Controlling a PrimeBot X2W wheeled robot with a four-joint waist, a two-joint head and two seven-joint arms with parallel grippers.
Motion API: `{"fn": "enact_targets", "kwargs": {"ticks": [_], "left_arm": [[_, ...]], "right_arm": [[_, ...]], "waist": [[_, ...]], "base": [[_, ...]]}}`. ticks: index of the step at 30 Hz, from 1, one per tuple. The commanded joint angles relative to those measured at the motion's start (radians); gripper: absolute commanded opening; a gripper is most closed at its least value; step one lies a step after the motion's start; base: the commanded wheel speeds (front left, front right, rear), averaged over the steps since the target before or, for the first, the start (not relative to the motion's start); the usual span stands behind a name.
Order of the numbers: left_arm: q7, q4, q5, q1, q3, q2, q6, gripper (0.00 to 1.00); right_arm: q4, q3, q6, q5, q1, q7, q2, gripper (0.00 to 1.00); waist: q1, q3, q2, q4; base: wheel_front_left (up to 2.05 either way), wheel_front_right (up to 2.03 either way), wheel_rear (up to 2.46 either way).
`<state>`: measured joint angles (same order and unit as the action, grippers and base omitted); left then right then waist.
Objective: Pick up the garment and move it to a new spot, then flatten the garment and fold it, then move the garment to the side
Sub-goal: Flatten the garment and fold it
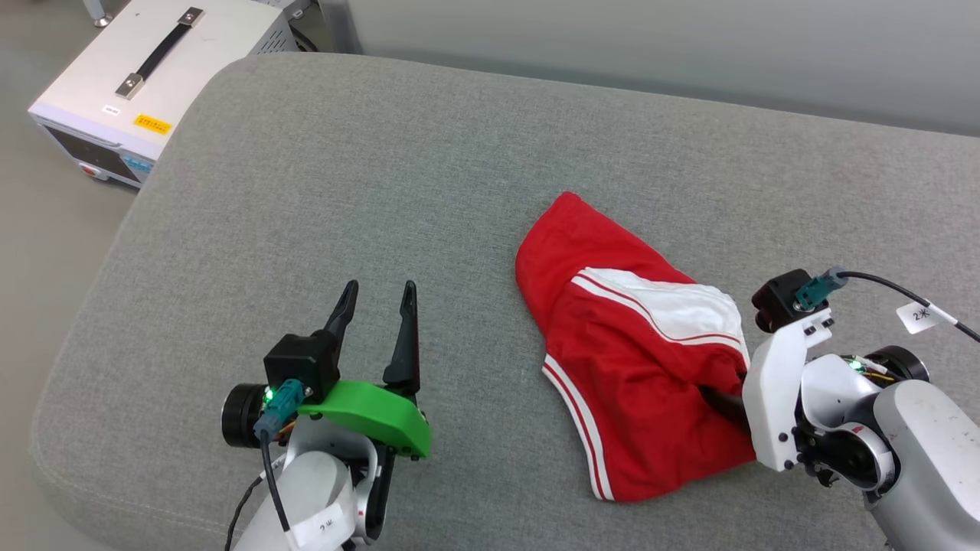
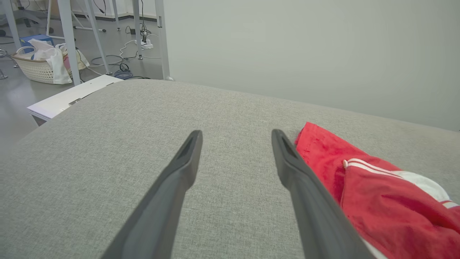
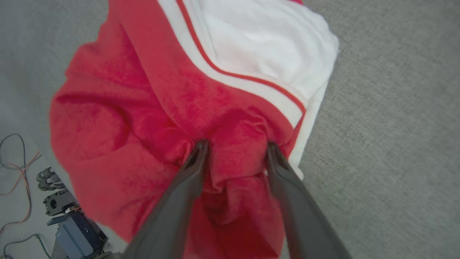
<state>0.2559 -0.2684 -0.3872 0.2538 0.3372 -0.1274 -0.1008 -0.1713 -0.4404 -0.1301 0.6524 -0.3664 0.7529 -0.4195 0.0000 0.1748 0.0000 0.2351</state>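
Item 1, grey cushion (image 1: pixel 306 191): bears the garment (image 1: pixel 612 344), a crumpled red-and-white heap right of centre in the head view, long axis running roughly 11 to 5 o'clock. Item 2, right gripper (image 3: pixel 235 147): the nearer arm, entering the heap at its 4 o'clock edge, 2 fingers apart and straddling a raised ridge of red cloth, not yet pinched on it. Item 3, left gripper (image 1: pixel 380 287): fingers spread wide over bare cushion, garment lying apart toward its 3 o'clock.
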Motion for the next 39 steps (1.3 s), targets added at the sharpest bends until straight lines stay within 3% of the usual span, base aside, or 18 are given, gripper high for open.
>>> {"fn": "enact_targets", "kwargs": {"ticks": [1,9,18,24,30,31,32,33,39], "left_arm": [[0.006,-0.002,0.012,0.013,-0.005,0.003,0.005,1.00],[0.006,-0.008,0.021,0.000,-0.020,0.000,0.009,1.00],[0.006,-0.022,0.020,-0.018,-0.019,-0.009,0.013,1.00],[0.000,-0.026,0.012,-0.035,-0.019,-0.015,0.008,1.00],[-0.009,-0.029,0.005,-0.043,-0.015,-0.021,0.005,1.00],[-0.009,-0.029,0.004,-0.043,-0.015,-0.021,0.005,1.00],[-0.010,-0.029,0.004,-0.043,-0.015,-0.021,0.003,1.00],[-0.010,-0.029,0.003,-0.043,-0.014,-0.021,0.002,1.00],[-0.015,-0.032,0.000,-0.049,-0.003,-0.021,0.002,1.00]], "right_arm": [[-0.005,-0.010,-0.001,0.007,-0.012,-0.007,-0.008,0.00],[0.026,0.057,-0.001,-0.004,-0.067,-0.164,-0.020,0.00],[0.007,0.353,-0.001,-0.082,0.059,-0.268,-0.002,0.00],[0.001,0.539,-0.001,-0.121,0.269,-0.282,0.105,0.00],[0.024,0.597,-0.001,-0.159,0.435,-0.259,0.252,0.00],[0.026,0.594,-0.001,-0.157,0.448,-0.259,0.268,0.22],[0.032,0.594,-0.001,-0.162,0.458,-0.270,0.281,0.82],[0.037,0.599,-0.001,-0.161,0.461,-0.286,0.295,1.00],[0.103,0.659,-0.001,-0.200,0.440,-0.528,0.344,1.00]], "waist": [[0.0000,0.001,0.0000,-0.002],[0.0000,-0.020,0.0000,-0.043],[0.0000,-0.053,0.0000,-0.096],[0.0000,-0.054,0.0000,-0.129],[0.0000,-0.047,0.0000,-0.158],[0.0000,-0.046,0.0000,-0.162],[0.0000,-0.046,0.0000,-0.165],[0.0000,-0.046,0.0000,-0.168],[0.0000,-0.066,0.0000,-0.169]], "base": [[0.00,0.00,0.00],[0.00,0.00,0.00],[0.00,0.00,0.00],[0.00,0.00,0.00],[0.00,0.00,0.00],[0.00,0.00,0.00],[0.00,0.00,0.00],[0.00,0.00,0.00],[0.00,0.00,0.00]]}}
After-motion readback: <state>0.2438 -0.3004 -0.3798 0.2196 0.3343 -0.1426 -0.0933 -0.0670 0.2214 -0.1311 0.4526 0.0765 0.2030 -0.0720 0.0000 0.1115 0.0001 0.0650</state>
